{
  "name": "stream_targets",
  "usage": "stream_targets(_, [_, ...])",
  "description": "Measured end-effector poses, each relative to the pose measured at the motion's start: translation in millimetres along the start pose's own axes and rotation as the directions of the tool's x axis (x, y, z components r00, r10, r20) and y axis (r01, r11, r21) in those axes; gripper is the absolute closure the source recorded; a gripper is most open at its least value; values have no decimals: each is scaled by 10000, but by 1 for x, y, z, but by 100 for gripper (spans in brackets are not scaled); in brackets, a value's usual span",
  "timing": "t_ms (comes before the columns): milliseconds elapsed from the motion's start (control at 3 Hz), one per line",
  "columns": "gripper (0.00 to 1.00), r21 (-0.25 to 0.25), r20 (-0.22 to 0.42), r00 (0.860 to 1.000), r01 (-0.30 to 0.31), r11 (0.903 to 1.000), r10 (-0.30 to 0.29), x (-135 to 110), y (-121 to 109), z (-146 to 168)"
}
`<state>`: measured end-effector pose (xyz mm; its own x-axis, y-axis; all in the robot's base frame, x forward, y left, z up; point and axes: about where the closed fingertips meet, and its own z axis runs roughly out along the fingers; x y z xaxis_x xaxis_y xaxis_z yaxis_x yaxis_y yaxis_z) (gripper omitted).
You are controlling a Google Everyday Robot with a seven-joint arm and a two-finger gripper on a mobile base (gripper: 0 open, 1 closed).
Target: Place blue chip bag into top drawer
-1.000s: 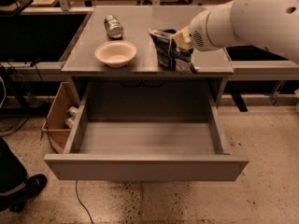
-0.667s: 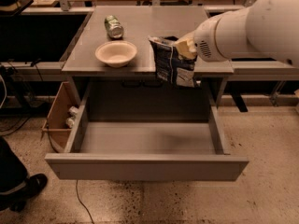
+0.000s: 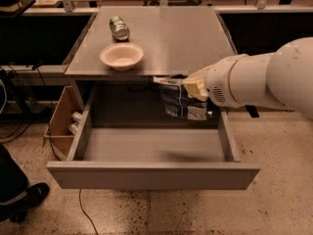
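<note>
While it is hanging from the gripper point(image 3: 193, 87), the blue chip bag point(image 3: 182, 102) is dangling just below the table's front edge, over the back right part of the open top drawer point(image 3: 151, 176). The bag is looking crinkly and shiny, dark blue with white and silver marks, and its words are showing too small to read. The cream-coloured gripper is pinching the bag's top edge tight, and the fat, smooth white arm point(image 3: 264, 77) is reaching in from the right. The drawer is sitting pulled out, grey, flat and plain like metal. A moment ago the bag was up by the tabletop; now it is hanging lower and nearer the drawer. On the grey table point(image 3: 186, 38) a round white bowl point(image 3: 122, 56) is sitting near the front, and a green-and-silver can point(image 3: 119, 27) is lying behind it. A brown cardboard box point(image 3: 59, 116) is standing left of the drawer.
</note>
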<state>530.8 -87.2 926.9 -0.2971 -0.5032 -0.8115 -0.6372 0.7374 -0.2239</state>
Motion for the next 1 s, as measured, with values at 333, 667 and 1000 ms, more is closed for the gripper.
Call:
stream_targets(333, [100, -53, 286, 9996, 28, 10000, -27, 13, 6, 19])
stream_targets(667, [100, -281, 702, 9972, 265, 9993, -245, 48, 19, 82])
stream_targets(1000, [100, -447, 941, 9945, 507, 9977, -464, 64, 30, 129])
